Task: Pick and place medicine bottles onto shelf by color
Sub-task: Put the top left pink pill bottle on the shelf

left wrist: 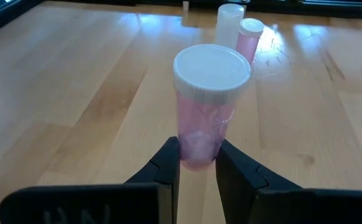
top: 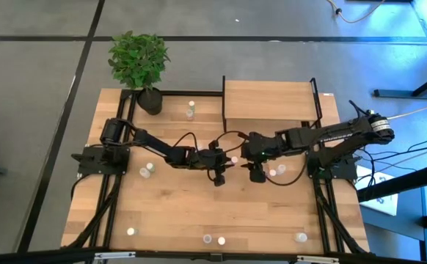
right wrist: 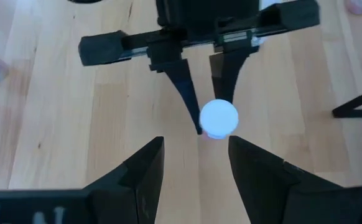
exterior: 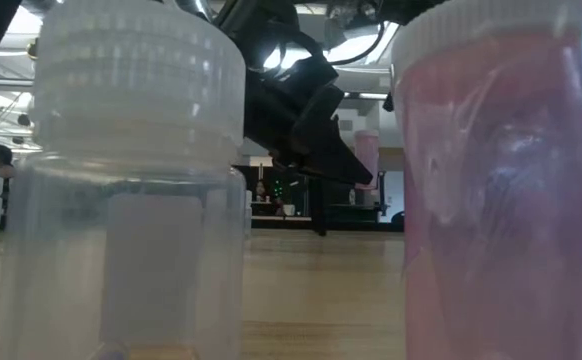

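My left pincer (left wrist: 196, 163) sits at the middle of the worktop (top: 177, 213), its fingers (left wrist: 166, 163) clamped on the base of a pink bottle (left wrist: 207, 106) with a white cap. From above, that bottle shows as a small pale dot (top: 234, 159) between the two arms. My right pincer (right wrist: 196, 162) hangs just beside it, on the opposite side, fingers spread apart and holding nothing; its wrist camera looks straight down on the white cap (right wrist: 219, 117) gripped by the left arm's fingers. The shelf (top: 270, 100) stands at the far edge of the worktop, and I see no bottles on its top. Other bottles are scattered about: two near the potted plant (top: 139, 60), a pair by the left arm (top: 147, 170), several along the near edge (top: 213, 240).
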`<state>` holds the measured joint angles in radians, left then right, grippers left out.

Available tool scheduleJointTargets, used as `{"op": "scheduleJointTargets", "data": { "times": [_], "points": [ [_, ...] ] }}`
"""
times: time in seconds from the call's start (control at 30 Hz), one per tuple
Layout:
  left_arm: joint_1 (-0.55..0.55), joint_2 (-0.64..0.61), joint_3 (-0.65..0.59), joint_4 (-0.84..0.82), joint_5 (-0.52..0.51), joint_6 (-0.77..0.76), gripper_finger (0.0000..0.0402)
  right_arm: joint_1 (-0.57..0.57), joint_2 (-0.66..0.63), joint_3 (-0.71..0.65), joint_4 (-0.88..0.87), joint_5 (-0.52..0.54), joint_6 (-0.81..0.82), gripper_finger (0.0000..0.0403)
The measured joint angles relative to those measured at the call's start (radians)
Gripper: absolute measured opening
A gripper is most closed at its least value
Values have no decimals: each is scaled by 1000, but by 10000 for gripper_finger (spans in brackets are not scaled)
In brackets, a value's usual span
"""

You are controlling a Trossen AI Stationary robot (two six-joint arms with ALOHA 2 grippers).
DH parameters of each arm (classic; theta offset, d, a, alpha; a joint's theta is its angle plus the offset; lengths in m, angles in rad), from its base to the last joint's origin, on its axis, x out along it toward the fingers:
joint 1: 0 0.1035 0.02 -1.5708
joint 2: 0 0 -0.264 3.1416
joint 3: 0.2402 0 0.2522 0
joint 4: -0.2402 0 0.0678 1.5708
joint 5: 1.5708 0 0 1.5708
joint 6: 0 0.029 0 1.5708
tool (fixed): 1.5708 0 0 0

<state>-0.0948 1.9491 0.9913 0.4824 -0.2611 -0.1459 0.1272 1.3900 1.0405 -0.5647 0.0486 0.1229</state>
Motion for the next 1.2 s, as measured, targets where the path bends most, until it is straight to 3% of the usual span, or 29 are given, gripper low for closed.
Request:
{"op": "scheduleJointTargets", "data": {
  "times": [0.73,0.93,1.2],
  "points": [
    [0,0,0,-4,0,0,64,-69,88,0,45,20,-27,182],
    [0,0,0,-4,0,0,64,-86,89,0,59,-45,-25,182],
    [0,0,0,-4,0,0,64,-86,91,0,59,-53,-19,182]
  ]
}}
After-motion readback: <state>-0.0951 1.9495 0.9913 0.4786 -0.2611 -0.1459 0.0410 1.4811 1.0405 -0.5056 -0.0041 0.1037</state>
